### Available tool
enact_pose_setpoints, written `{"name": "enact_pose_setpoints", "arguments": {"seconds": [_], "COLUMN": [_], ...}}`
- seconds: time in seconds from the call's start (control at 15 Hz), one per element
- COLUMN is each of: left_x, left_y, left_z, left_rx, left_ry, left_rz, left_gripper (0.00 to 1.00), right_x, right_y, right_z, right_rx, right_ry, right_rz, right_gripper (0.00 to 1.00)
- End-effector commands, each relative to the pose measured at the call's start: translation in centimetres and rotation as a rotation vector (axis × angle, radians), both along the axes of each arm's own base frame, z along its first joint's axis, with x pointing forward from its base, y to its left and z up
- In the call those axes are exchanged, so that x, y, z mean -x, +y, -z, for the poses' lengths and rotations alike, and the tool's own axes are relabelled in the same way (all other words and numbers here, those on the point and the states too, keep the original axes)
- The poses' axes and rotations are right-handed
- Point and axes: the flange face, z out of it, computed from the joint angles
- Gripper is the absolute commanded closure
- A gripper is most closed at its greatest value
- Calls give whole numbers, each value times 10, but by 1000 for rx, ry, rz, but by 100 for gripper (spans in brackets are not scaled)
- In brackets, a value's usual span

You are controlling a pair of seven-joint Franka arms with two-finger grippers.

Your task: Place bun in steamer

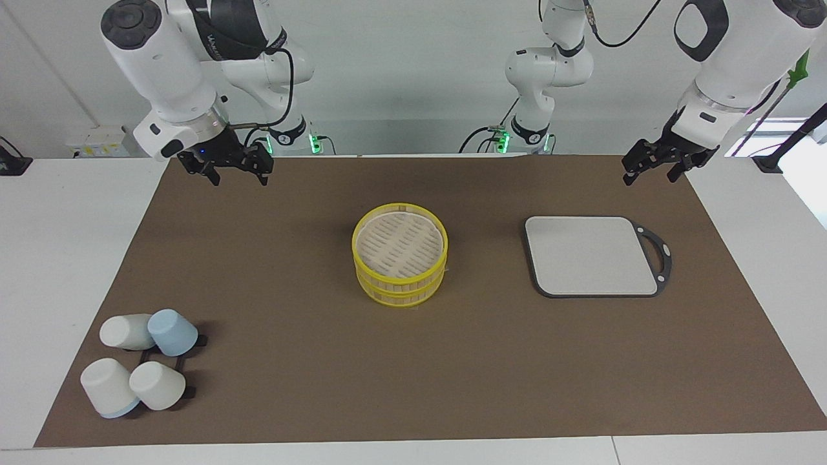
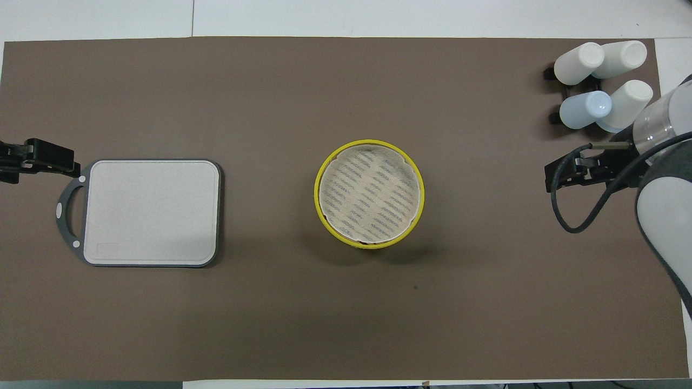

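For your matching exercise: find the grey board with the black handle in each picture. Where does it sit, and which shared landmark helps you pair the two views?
Facing view: the grey board lies on the brown mat at the picture's right, handle toward the edge.
Overhead view: the same board lies at the picture's left, handle outward.
Shared landmark: the yellow steamer at the mat's middle, beside the board.

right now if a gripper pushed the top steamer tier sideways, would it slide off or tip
The steamer is two stacked yellow-rimmed tiers, so the top one would probably slide off rather than tip, being wide and low. Its slatted floor looks light and stiff.
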Motion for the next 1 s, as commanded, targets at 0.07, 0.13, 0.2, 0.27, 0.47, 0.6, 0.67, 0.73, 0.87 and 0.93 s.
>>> {"name": "enact_pose_setpoints", "arguments": {"seconds": [0.07,0.13,0.2,0.27,0.47,0.6,0.67,0.73,0.87,0.93], "left_x": [6,6,6,6,6,6,6,6,6,6], "left_y": [2,2,2,1,2,2,2,2,2,2], "left_z": [-5,-5,-5,-4,-4,-4,-4,-4,-4,-4], "left_rx": [13,13,13,13,14,14,14,14,14,14], "left_ry": [3,8,9,11,10,10,10,10,9,9], "left_rz": [14,16,16,19,37,37,37,37,37,36], "left_gripper": [0,0,0,0,0,0,0,0,0,0], "right_x": [15,13,10,4,1,0,-2,-5,-6,-6], "right_y": [-8,-8,-8,-9,-11,-16,-18,-22,-48,-60], "right_z": [6,6,5,4,3,3,2,3,-1,-1], "right_rx": [-9,-10,-13,-9,-3,-11,-12,-13,-14,-12], "right_ry": [1,-9,-32,-68,-77,-84,-92,-90,-90,-90], "right_rz": [10,7,7,9,-1,-63,-82,-77,-31,-10], "right_gripper": [0,0,0,0,0,0,0,0,0,0]}}
